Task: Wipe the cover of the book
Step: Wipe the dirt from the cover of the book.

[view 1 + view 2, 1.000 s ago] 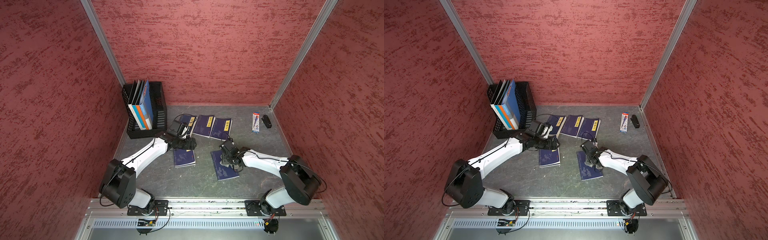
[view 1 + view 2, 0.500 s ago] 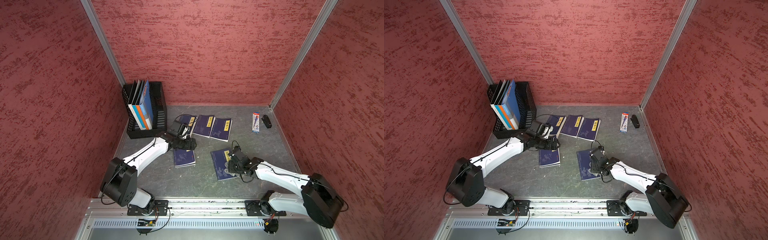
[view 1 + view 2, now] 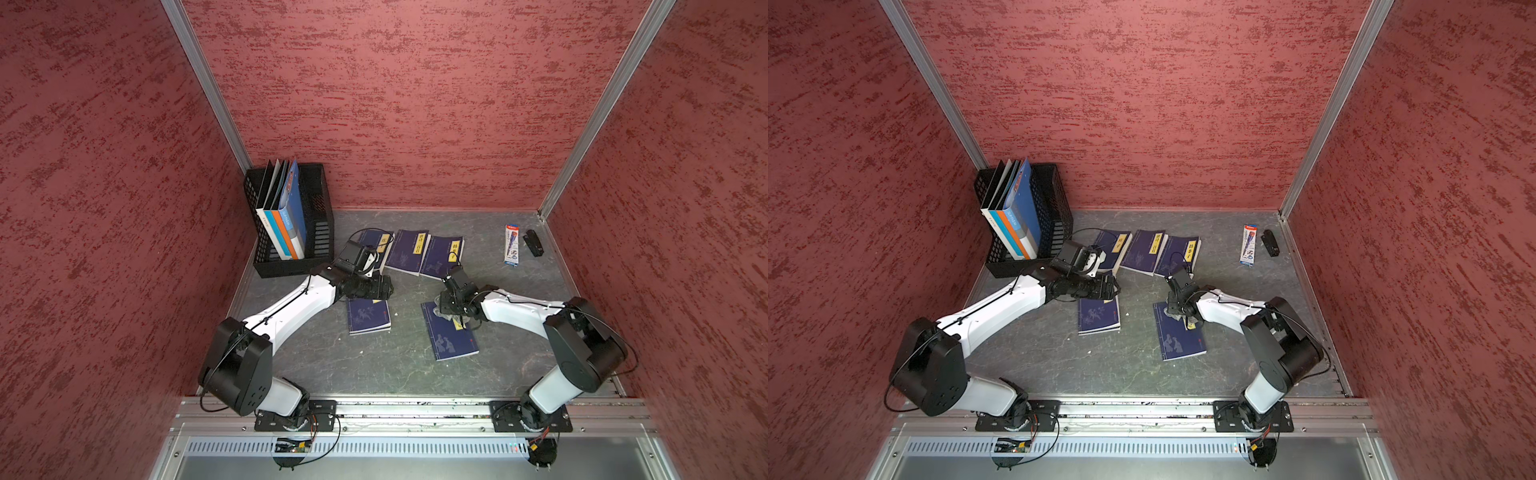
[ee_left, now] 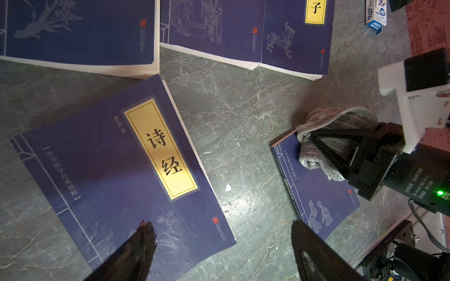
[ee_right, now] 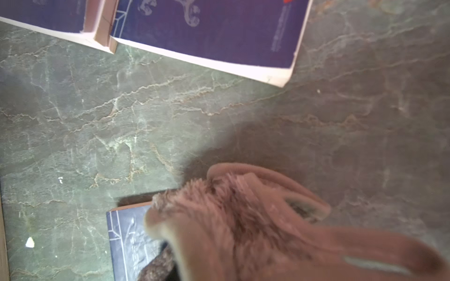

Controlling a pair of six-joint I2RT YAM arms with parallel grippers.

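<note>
top views: both high over the front rail [image 3: 415, 409], aimed down and toward the back wall [image 3: 395, 104] from far off; whole table [image 3: 399, 374] sits in the frame's lower half
left wrist: low and close to the table, looking out past its own fingertips [image 4: 146, 236]
right wrist: jammed right up against the cloth [image 5: 243, 219], blurry
shared: both wrist views catch the cloth and the same back-row book [image 4: 292, 36]

book [image 4: 97, 182] yellow label [image 4: 162, 149]: "诗经"; pencil box [image 4: 376, 14]: "hb"

Grey-green marbled tabletop [image 3: 395, 374]. Holds:
- black mesh basket [image 3: 322, 237], left of centre
- three-book row [image 3: 409, 249], centre
- left blue book [image 3: 369, 318] and right blue book [image 3: 451, 343], below centre
- pen pack [image 3: 511, 245] and small black object [image 3: 533, 243], right of centre
</note>
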